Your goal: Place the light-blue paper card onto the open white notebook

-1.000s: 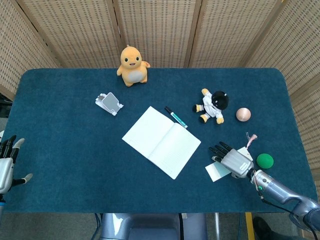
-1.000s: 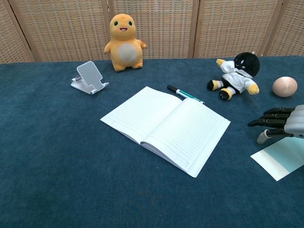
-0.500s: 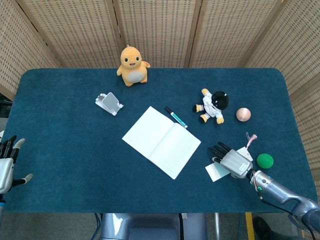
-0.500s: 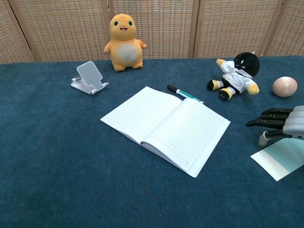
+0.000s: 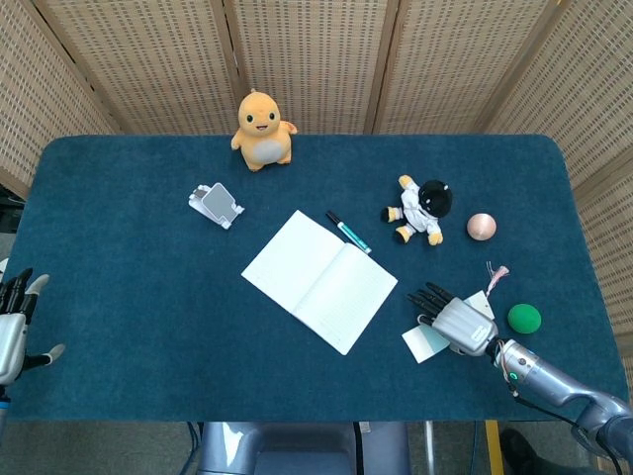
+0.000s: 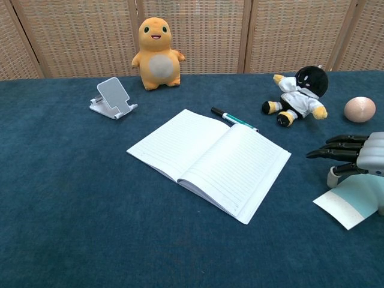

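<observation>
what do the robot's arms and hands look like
The right hand has a silver-grey back and black fingers, on a glossy grey arm with thin coloured wires at the wrist. The left hand looks alike: grey body, dark fingers with pale tips.

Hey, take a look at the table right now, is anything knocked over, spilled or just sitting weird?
Nothing looks spilled or damaged. The black-and-white doll lies tipped on its side rather than sitting up, while the orange plush stands upright. The light-blue card rests on the cloth beneath the right hand, not yet on the notebook.
</observation>
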`<state>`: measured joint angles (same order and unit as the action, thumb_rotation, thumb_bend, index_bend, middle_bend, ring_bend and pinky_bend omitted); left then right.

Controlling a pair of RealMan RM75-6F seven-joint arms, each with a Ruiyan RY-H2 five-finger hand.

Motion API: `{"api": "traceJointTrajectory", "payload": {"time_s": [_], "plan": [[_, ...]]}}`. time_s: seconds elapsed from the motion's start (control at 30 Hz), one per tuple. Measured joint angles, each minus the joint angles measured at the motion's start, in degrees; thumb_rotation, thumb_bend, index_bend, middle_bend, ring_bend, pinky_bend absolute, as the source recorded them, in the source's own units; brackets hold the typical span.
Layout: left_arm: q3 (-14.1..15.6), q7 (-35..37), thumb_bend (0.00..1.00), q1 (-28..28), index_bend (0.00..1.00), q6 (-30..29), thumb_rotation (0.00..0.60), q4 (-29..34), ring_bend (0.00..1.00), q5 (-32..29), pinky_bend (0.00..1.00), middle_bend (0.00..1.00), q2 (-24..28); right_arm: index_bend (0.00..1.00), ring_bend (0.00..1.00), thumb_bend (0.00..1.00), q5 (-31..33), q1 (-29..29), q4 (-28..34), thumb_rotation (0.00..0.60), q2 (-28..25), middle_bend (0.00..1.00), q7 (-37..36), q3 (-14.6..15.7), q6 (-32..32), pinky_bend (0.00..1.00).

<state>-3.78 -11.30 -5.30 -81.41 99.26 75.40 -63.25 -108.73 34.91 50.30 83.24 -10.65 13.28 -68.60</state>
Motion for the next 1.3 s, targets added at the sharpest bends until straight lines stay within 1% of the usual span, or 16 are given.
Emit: {"api": "traceJointTrajectory", "payload": {"time_s": [0.17, 0.37, 0.57, 0.77, 0.93, 1.07, 1.2, 1.3], "plan": [[0.0, 0.2, 0.0, 0.0, 0.0, -0.1, 0.6, 0.0, 0.0, 0.1, 0.0, 0.0, 0.1, 0.61, 0.0, 0.34, 0.1, -0.1, 0.7, 0.6, -0.7, 0.0, 0.3, -0.5, -1.7, 0.0], [0.0, 0.6, 0.0, 0.0, 0.0, 0.0, 0.6, 0.0, 0.0, 0.2, 0.0, 0.0, 0.3, 0.61, 0.0, 0.34, 0.2, 0.1, 3.5, 0.6, -2.9, 0.0, 1.2, -1.6, -4.2, 0.0], [-0.1, 1.4, 0.0, 0.1, 0.0, 0.0, 0.6, 0.0, 0.0, 0.1, 0.0, 0.0, 0.7, 0.61, 0.0, 0.35, 0.8, 1.3, 7.7, 0.6, -5.6, 0.0, 3.0, -3.4, -4.8, 0.0], [-0.2, 2.5, 0.0, 0.1, 0.0, 0.2, 0.6, 0.1, 0.0, 0.0, 0.0, 0.0, 1.3, 0.61, 0.0, 0.35, 1.7, 3.7, 13.6, 0.6, -8.7, 0.0, 6.2, -6.1, -3.8, 0.0], [-0.5, 3.7, 0.0, 0.0, 0.0, 0.6, 0.6, 0.0, 0.0, -0.6, 0.0, 0.0, 1.9, 0.61, 0.0, 0.36, 3.1, 7.0, 20.1, 0.6, -11.7, 0.0, 10.3, -9.7, -1.2, 0.0], [-0.9, 4.4, 0.0, -0.2, 0.0, 1.2, 0.6, 0.0, 0.0, -1.2, 0.0, 0.0, 2.3, 0.61, 0.0, 0.36, 4.8, 10.5, 25.1, 0.6, -14.2, 0.0, 14.7, -13.4, 2.8, 0.01], [-1.1, 4.2, 0.0, -0.7, 0.0, 2.3, 0.6, -0.3, 0.0, -2.0, 0.0, 0.0, 2.3, 0.61, 0.0, 0.36, 8.3, 14.6, 28.5, 0.6, -15.4, 0.0, 18.8, -17.3, 9.1, 0.02], [-1.4, 4.1, 0.0, -1.1, 0.0, 3.1, 0.6, -0.5, 0.0, -3.2, 0.0, 0.0, 2.3, 0.61, 0.0, 0.36, 11.5, 18.1, 29.5, 0.6, -14.9, 0.0, 22.2, -20.2, 14.6, 0.03]]}}
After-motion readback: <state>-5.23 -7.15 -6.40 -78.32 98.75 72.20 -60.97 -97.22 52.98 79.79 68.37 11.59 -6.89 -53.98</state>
